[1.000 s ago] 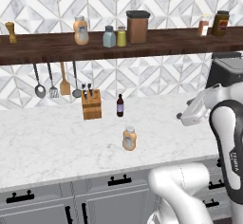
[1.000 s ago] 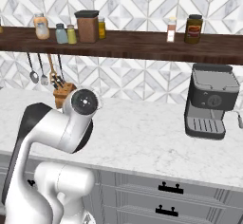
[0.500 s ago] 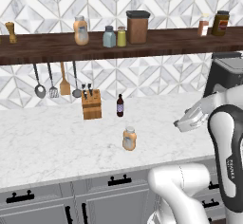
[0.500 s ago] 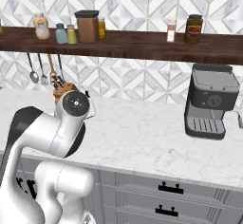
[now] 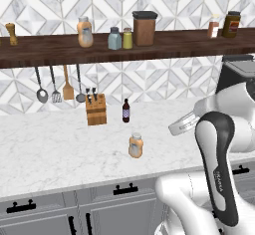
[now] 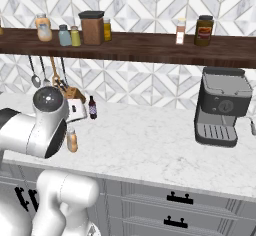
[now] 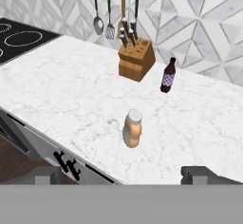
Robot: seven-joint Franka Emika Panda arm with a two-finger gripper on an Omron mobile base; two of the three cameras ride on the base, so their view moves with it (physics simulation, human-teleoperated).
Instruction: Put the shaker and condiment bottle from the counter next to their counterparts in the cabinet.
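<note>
While base views catch shaker on cabinet, hand view adds cooktop; tool wide, above condiment bottle.

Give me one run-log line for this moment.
shaker: on cabinet beside yellow-green shaker | condiment bottle: upright on counter, untouched | gripper: open, empty, apart from bottle

Nothing legible anywhere. The robot arm carries a line of pale lettering down its forearm, too small and blurred to read. The condiment bottle shows a pale label, blank.
</note>
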